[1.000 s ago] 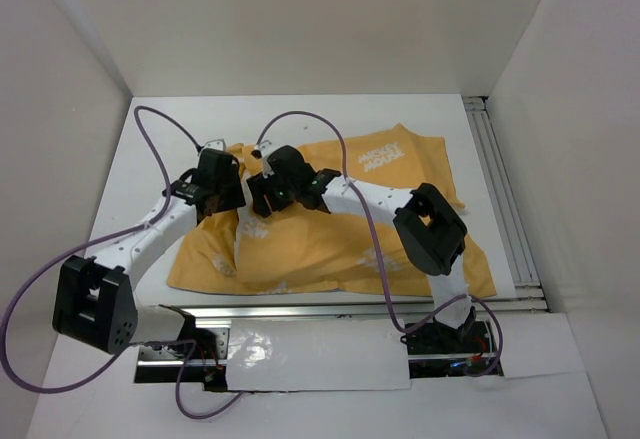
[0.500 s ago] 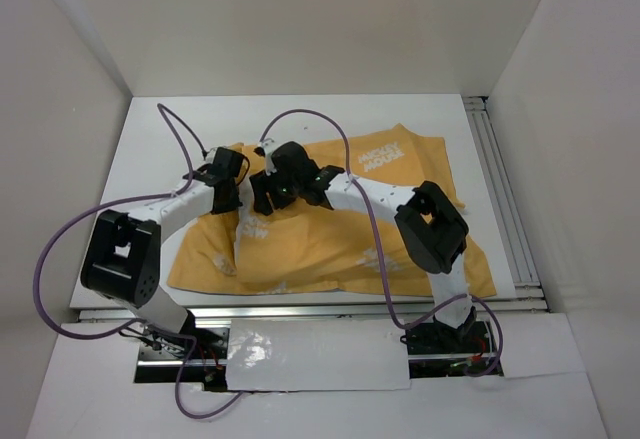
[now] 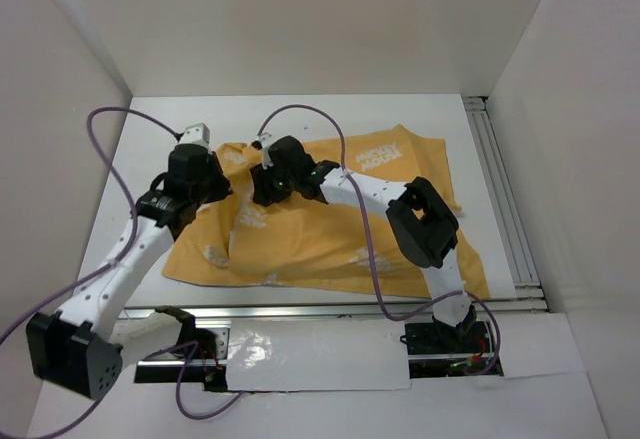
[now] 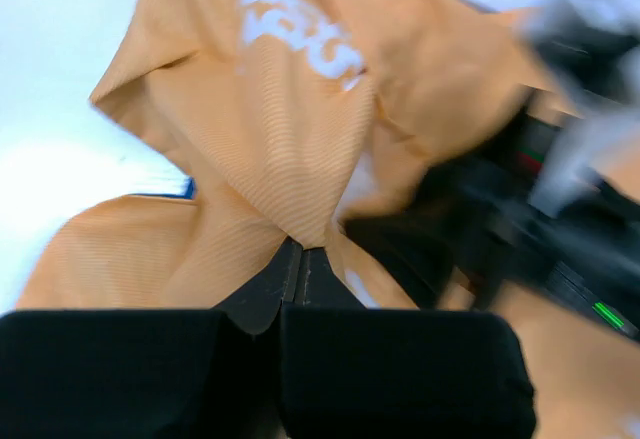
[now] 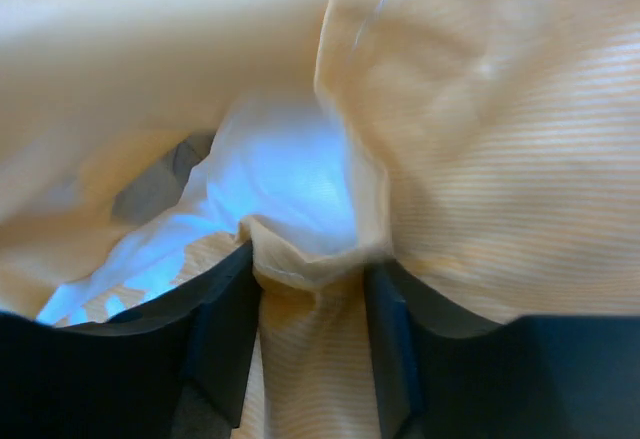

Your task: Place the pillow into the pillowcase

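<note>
The pillowcase (image 3: 340,234) lies orange side out across the table, with white lettering (image 3: 375,151) near its far edge; it bulges in the middle. My left gripper (image 3: 218,181) is at its far left corner, shut on a pinch of orange cloth (image 4: 300,159) that rises from the fingertips (image 4: 302,251). Just to its right, my right gripper (image 3: 260,187) has a bunched fold of the pillowcase (image 5: 310,259) filling the gap between its fingers (image 5: 225,309). A white patch (image 5: 290,174) glows beyond that fold; I cannot tell whether it is the pillow, which is hidden in the top view.
White walls close in the table (image 3: 150,149) on the left, back and right. A metal rail (image 3: 500,189) runs along the right edge. Purple cables (image 3: 110,129) loop over the left side and over the right arm (image 3: 425,224).
The left arm has swung out to the left and its gripper has shut on the cloth, dragging the pillowcase slightly left. The right gripper's jaws have narrowed on the fold.
</note>
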